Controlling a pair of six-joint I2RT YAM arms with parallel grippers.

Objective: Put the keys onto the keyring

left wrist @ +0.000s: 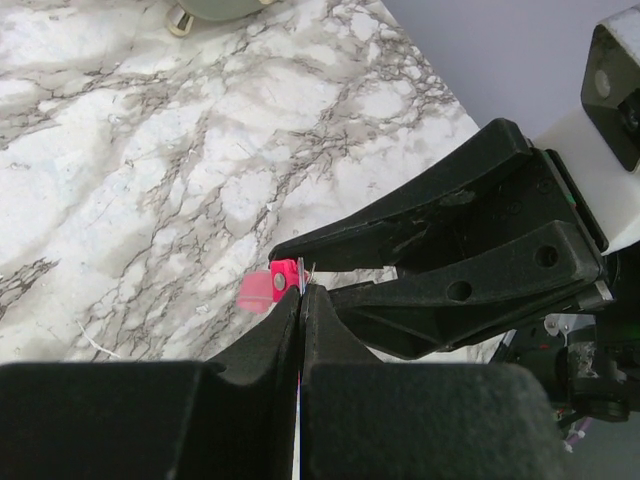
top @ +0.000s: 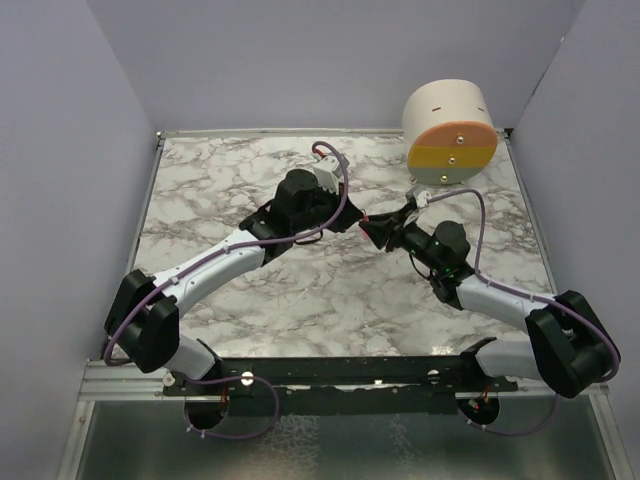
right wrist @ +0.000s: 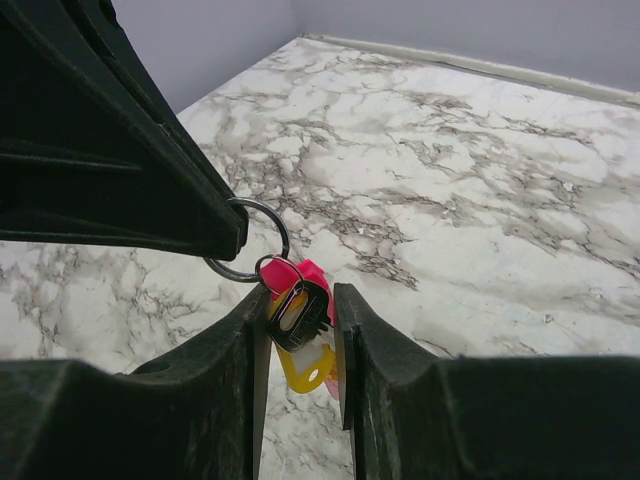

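In the right wrist view the metal keyring is pinched at its left side by my left gripper. A pink key, a yellow-headed key and a black key head hang from the ring between the fingers of my right gripper, which stand close around them. In the left wrist view my left gripper is shut on the thin ring edge, with the pink key at its tip and the right gripper's fingers opposite. In the top view the left gripper and right gripper meet tip to tip above mid-table.
A big cream, orange, yellow and grey cylinder stands at the back right of the marble table. Grey walls close in the left, back and right sides.
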